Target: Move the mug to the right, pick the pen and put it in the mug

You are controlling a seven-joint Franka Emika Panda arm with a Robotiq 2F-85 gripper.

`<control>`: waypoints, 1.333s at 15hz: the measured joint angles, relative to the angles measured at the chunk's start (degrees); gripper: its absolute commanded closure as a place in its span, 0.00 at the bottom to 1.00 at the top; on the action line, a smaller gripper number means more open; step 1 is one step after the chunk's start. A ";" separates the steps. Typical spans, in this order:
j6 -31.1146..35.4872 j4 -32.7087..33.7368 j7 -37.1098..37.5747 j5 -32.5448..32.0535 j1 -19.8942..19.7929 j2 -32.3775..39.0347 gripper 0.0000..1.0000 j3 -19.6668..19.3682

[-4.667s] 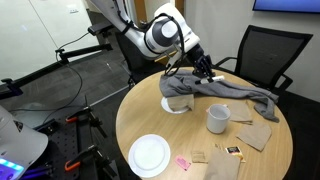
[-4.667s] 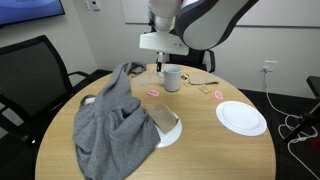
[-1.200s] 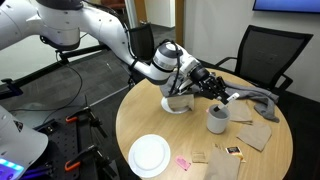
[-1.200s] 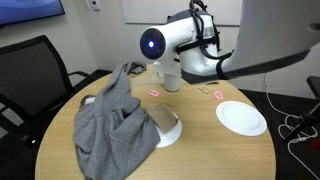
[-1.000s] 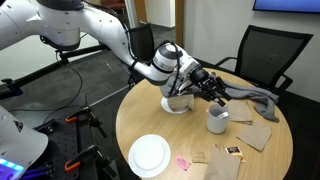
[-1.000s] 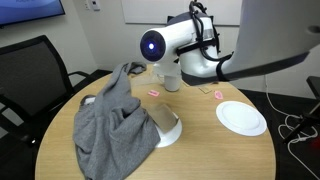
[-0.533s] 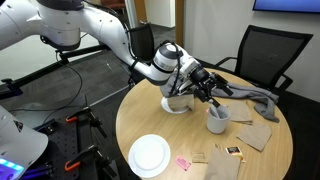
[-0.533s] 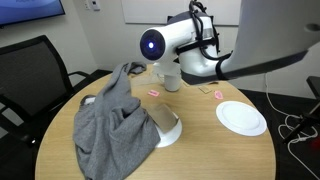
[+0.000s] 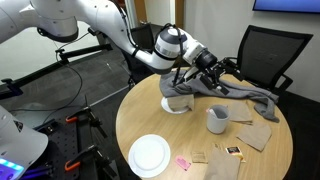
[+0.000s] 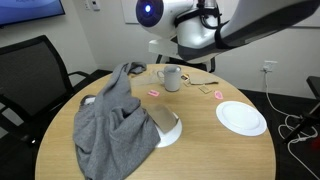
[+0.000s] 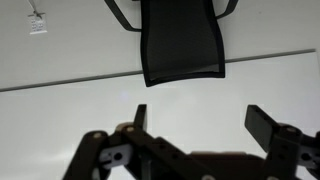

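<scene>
The pale mug (image 9: 218, 119) stands upright on the round wooden table (image 9: 150, 120); it also shows towards the far side (image 10: 172, 77) in the opposite exterior view. My gripper (image 9: 212, 78) hangs above and a little behind the mug, clear of it. In the wrist view my gripper (image 11: 200, 122) stands open, its dark fingers (image 11: 262, 126) wide apart with nothing between them. The pen is in the mug.
A grey cloth (image 9: 225, 92) (image 10: 115, 120) is draped over a white bowl (image 9: 177, 104). A white plate (image 9: 150, 155) (image 10: 241, 116) lies near the table edge. Brown paper napkins (image 9: 256, 133) and pink bits (image 9: 184, 162) lie by the mug. A black chair (image 9: 265, 52) stands behind.
The gripper, low over the mug with the pen between its fingers a second ago, has opened and risen up and back. The mug has not moved.
</scene>
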 measured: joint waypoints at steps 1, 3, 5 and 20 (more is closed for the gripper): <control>0.54 -0.68 -1.00 0.00 -0.04 -1.40 0.00 -0.05; 2.85 -2.30 -4.40 0.00 -0.27 -4.80 0.00 0.07; 5.93 -4.02 -9.01 0.01 -0.83 -8.91 0.00 0.77; 13.50 -18.84 -51.89 0.01 -6.98 -41.49 0.00 12.73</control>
